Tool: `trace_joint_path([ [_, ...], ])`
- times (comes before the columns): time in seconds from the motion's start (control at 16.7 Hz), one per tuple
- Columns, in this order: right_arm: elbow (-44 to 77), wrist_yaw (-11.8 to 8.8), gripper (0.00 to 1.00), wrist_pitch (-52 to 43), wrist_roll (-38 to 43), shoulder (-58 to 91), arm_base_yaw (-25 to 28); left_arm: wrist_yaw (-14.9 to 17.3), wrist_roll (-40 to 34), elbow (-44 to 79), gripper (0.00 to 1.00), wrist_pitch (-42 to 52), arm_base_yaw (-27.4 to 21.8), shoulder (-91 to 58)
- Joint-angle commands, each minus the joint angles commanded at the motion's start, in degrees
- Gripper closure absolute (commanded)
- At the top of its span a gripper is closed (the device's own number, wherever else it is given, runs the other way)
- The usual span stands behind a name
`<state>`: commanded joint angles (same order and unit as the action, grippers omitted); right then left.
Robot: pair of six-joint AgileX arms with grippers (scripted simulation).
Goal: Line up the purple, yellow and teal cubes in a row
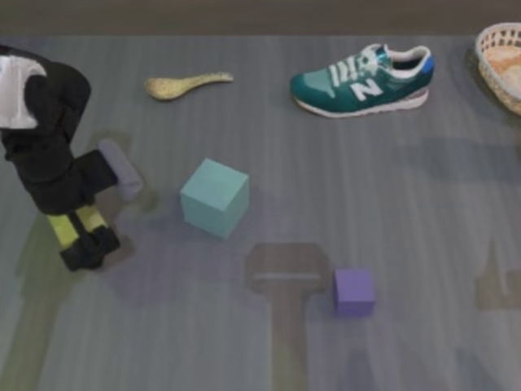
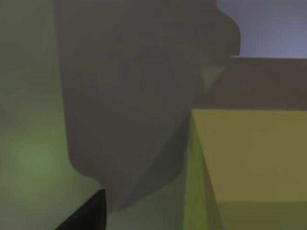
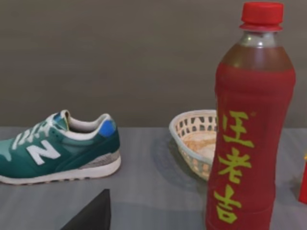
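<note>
The pale teal cube [image 1: 215, 196] sits left of the table's middle. The small purple cube [image 1: 354, 292] lies nearer the front, right of centre. At the far left my left gripper [image 1: 86, 244] hangs low over the yellow cube [image 1: 62, 229], which shows only as yellow patches under the black fingers. In the left wrist view the yellow cube [image 2: 249, 163] fills the near side, with a visible gap between it and the one dark finger [image 2: 88, 213] in sight; the gripper is open. My right gripper [image 3: 153, 225] is parked out of the top view, open, with one finger [image 3: 96, 215] showing.
A dark teal sneaker [image 1: 362, 80] and a speckled spoon [image 1: 186, 84] lie along the back. A wicker basket [image 1: 492, 50] stands at the back right corner. A red drink bottle [image 3: 252, 129] stands close to the right gripper.
</note>
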<state>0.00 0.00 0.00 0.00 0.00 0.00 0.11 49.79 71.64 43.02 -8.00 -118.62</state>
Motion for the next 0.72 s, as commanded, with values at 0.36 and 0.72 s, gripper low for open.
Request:
trace_joint_path([
  [0.36,0.00,0.00,0.00,0.00,0.00,0.00,0.00,0.00,0.00,0.00,0.38,0.00,0.00,0.00],
  [0.72,0.00,0.00,0.00,0.00,0.00,0.00,0.00,0.00,0.00,0.00,0.83,0.00,0.00,0.00],
])
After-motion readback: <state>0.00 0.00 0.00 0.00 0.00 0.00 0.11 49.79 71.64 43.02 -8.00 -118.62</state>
